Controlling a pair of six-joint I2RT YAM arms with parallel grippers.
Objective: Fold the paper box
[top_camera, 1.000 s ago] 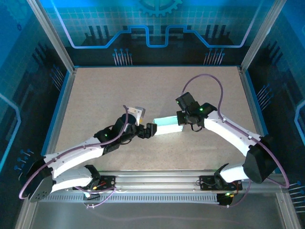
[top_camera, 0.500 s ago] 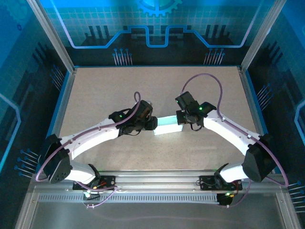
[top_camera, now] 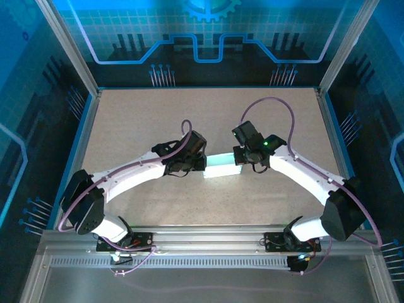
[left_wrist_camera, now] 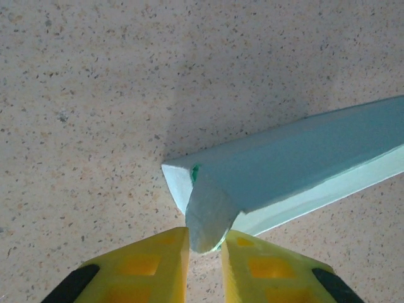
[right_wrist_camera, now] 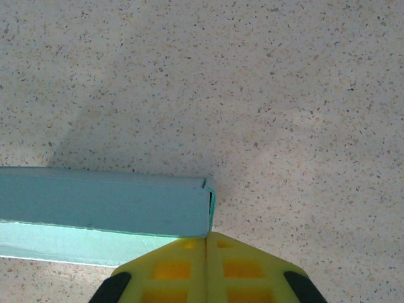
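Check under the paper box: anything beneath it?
Speckled table surrounds the paper box; a paler flap sticks out along the box's lower edge. The spot directly beneath is covered by the card.

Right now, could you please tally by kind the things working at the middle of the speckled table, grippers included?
Pale light-blue thin card paper box: 1
Two-finger grippers with yellow fingers, left gripper and right gripper: 2
Total: 3
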